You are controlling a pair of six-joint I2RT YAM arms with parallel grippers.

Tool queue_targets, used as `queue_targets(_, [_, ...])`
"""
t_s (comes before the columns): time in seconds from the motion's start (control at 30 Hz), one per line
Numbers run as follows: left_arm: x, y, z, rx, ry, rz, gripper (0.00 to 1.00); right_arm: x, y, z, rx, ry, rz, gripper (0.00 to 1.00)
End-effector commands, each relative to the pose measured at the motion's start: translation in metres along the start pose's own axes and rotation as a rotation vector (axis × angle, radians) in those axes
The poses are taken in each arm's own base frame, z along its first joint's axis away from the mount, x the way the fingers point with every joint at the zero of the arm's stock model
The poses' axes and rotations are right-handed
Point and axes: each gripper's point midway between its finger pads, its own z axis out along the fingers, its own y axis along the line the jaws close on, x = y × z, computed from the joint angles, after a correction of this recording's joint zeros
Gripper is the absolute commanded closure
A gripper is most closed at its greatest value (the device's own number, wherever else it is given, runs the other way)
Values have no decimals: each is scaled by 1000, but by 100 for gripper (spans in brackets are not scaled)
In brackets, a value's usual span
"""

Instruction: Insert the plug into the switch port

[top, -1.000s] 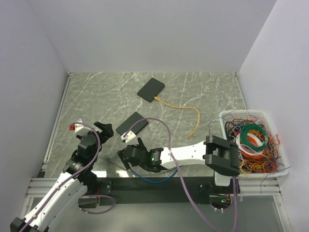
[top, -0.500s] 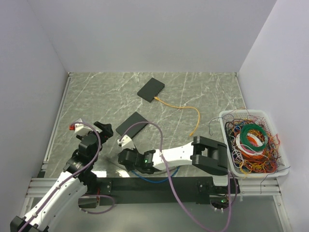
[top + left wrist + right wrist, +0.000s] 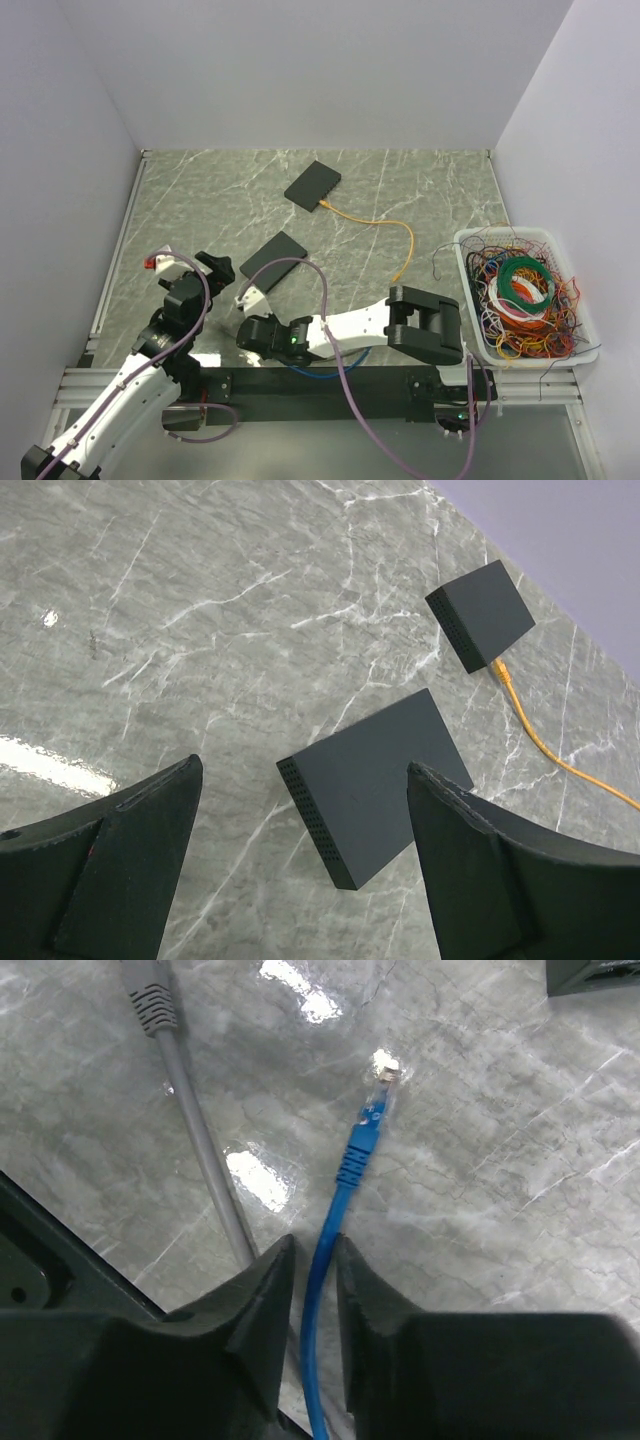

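The blue cable's plug [image 3: 372,1112] lies on the marble table, clear tip pointing away. My right gripper [image 3: 315,1250] is down at the table with the blue cable [image 3: 325,1240] running between its fingers. The jaws have narrowed round it and a thin gap still shows on the left side. From above, the right gripper [image 3: 250,336] sits near the front edge. A black switch [image 3: 375,780] lies flat ahead of my left gripper [image 3: 305,768], which hangs wide open above the table. That switch [image 3: 273,256] sits just right of the left gripper [image 3: 215,266].
A second black switch [image 3: 312,185] lies farther back with an orange cable [image 3: 385,222] plugged into it. A grey cable [image 3: 190,1110] lies left of the blue one. A white bin [image 3: 505,232] full of tangled wires stands at the right edge.
The right arm has swung left and lowered toward the front edge. Its jaws have narrowed from wide open to close round the blue cable. The left arm has stayed still.
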Motion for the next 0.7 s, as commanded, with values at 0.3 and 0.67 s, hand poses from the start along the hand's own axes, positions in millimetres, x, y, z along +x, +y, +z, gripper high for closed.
queue_targets(0.3, [-10,-8,1,14,-28,-16,11,7,-2,-9,-24,-12,31,100])
queue_targets(0.67, [-9,-59,-18,265,66,11,13,-30,-45,-71,1,-157,51,100])
